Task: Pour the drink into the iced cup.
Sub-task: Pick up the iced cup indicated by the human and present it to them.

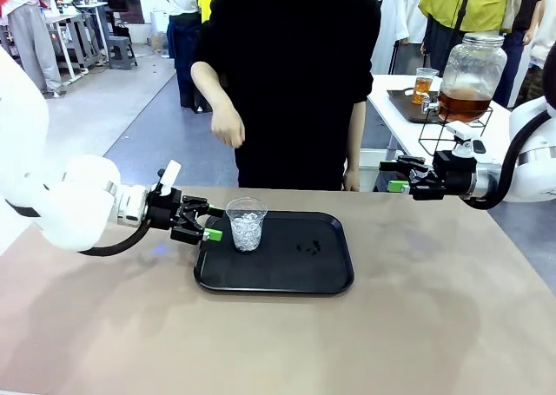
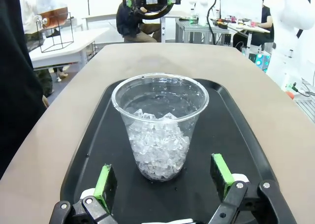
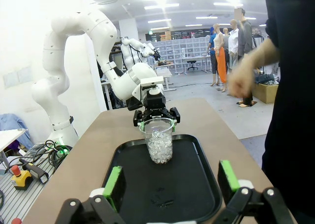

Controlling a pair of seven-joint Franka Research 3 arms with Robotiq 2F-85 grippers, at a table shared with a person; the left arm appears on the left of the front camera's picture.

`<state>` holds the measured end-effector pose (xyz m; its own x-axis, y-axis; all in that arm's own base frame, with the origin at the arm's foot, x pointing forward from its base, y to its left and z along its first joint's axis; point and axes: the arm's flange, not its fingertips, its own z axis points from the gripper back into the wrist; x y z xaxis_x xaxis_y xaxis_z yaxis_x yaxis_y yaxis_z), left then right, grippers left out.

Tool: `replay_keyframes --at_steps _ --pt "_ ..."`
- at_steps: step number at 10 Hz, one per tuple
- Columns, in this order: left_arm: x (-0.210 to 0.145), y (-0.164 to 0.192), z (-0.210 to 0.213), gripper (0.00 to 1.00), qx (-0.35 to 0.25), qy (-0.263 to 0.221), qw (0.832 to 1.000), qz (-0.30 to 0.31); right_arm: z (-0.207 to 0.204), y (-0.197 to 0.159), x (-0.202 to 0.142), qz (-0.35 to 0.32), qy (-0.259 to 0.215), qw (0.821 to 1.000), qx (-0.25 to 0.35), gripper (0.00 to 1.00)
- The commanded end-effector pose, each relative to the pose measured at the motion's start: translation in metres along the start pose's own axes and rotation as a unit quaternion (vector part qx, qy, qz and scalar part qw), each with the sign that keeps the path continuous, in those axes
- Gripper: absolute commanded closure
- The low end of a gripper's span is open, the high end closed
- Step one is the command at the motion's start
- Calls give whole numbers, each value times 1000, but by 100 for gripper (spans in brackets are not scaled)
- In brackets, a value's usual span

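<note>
Amber drink (image 1: 460,107) shows from the front; left hand (image 1: 214,223), spread, faces iced cup (image 1: 247,224); right hand (image 1: 395,175) spread.

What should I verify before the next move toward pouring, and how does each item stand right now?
1. Iced cup upright on the tray: ok.
2. Left gripper open, with the iced cup centred just ahead of its pads: ok.
3. Right gripper open and empty, hovering over the table's far right edge: ok.
4. Drink in hand for pouring: not ok. It sits in a jar and a small cup on the side table behind.
5. Drink within an arm's reach: cannot tell.
6. Person's hand away from the iced cup: ok.
</note>
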<state>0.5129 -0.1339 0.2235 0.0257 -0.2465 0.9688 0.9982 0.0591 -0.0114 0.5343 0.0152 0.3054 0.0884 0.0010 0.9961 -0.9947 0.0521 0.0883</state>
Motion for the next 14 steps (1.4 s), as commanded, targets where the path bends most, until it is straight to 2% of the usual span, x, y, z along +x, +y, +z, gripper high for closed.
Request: replay_keyframes --at_steps 1,14 --pt "-2 5 -10 0 13 -5 1000 -14 0 -2 3 3 0 1000 1 0" --pt "-1 17 -47 0 -18 -27 999 -7 0 -2 3 3 0 1000 1 0"
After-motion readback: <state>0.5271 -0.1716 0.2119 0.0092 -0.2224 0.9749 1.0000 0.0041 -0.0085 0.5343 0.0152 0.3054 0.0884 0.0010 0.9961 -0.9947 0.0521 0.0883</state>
